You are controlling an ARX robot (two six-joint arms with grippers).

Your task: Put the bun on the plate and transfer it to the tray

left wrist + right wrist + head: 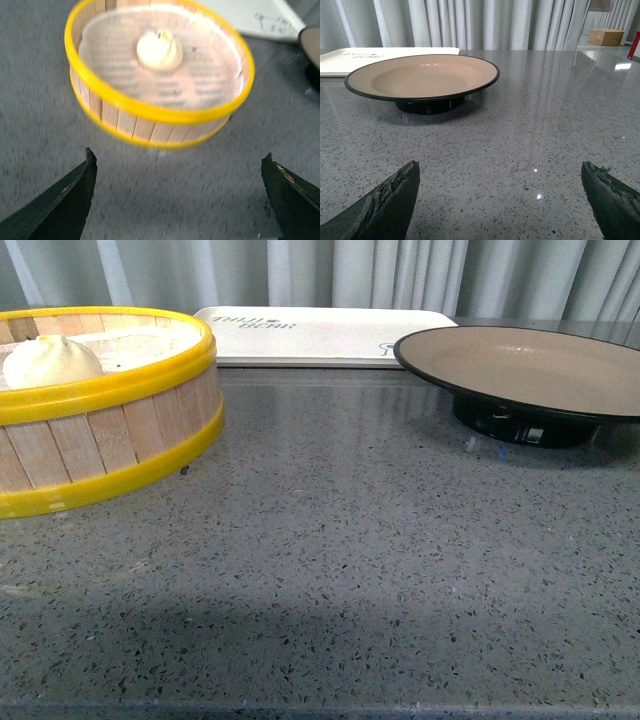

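Observation:
The white bun (50, 362) sits inside the yellow-rimmed wooden steamer basket (110, 430) at the left; the left wrist view shows the bun (159, 50) on the basket's mesh liner. My left gripper (178, 162) hangs open above the counter, short of the basket, nothing between its fingers. The tan plate (525, 365) with a black rim stands at the right, empty. My right gripper (500, 170) is open over bare counter, short of the plate (422, 76). The cream tray (320, 335) lies at the back, behind basket and plate.
Grey speckled counter (340, 560) spreads across the front. Pale curtains (330, 270) hang behind the tray. In the right wrist view a cardboard box (606, 36) sits far off beyond the counter.

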